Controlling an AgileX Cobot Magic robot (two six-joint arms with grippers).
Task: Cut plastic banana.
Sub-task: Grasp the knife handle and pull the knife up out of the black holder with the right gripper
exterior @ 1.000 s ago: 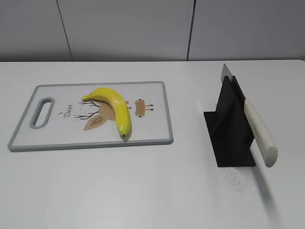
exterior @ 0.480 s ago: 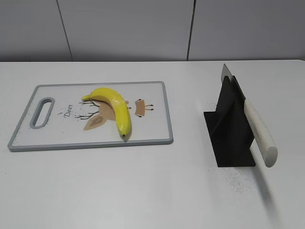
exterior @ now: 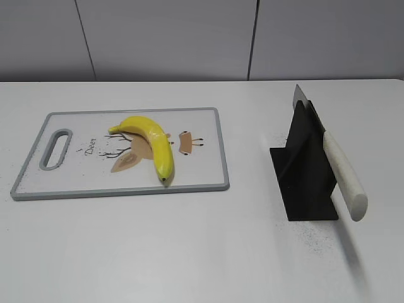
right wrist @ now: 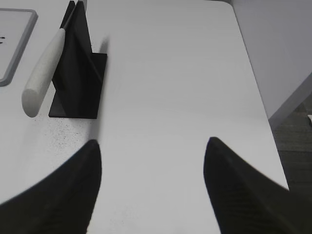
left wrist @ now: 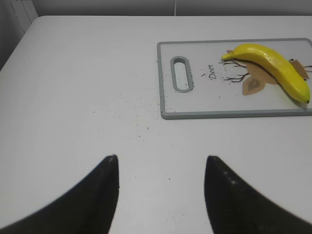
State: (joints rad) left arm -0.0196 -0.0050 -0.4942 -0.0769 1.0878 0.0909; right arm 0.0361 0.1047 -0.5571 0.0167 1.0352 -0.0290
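Starting state of the cutting task. The banana (exterior: 150, 142) lies whole on the cutting board (exterior: 202, 178) at centre left of the exterior view. The knife (exterior: 341, 172) rests in its black stand (exterior: 303, 180) at right, handle towards the lower right, untouched. The left gripper (left wrist: 161, 168) and right gripper (right wrist: 152, 156) each hover over bare table (exterior: 189, 246), fingers spread apart and holding nothing. Nothing is done; fetching the knife, steadying the banana and cutting all appear to remain.
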